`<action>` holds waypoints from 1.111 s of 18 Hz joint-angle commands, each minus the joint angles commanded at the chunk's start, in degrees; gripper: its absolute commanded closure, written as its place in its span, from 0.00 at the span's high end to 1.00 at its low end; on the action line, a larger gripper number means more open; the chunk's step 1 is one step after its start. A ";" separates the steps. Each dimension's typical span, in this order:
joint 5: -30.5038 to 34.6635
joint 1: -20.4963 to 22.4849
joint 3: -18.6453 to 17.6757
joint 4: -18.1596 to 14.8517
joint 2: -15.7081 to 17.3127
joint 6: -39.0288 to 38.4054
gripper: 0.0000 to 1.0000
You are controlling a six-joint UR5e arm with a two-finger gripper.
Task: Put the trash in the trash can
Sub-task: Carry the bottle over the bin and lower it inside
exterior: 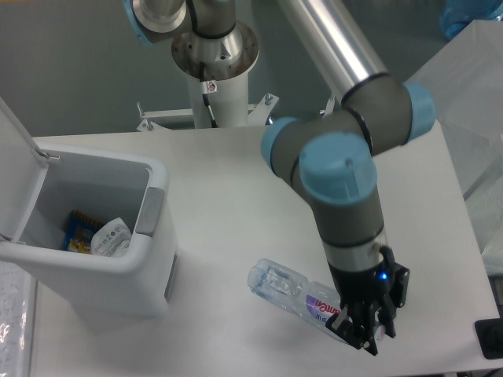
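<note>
My claw (363,334) is clamped on the cap end of the bottle (295,292), whose base tilts off the desk (236,204) toward the trash can (118,236). Its lid stands open, with a wrapper (110,236) already inside, so I judge the bottle goes next.

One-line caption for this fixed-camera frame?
Gripper holds the clear bottle above the table; open-lidded bin holds trash.
</note>
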 joint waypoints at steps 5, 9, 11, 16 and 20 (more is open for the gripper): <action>-7.63 -2.03 0.09 0.09 8.17 0.00 0.10; -13.17 -4.21 0.00 0.09 12.92 -0.26 0.11; -17.73 -5.89 -0.96 0.09 14.42 -0.26 0.11; -28.20 -7.21 -4.82 0.09 15.66 2.09 0.11; -30.94 -8.97 -10.80 0.09 17.67 7.99 0.12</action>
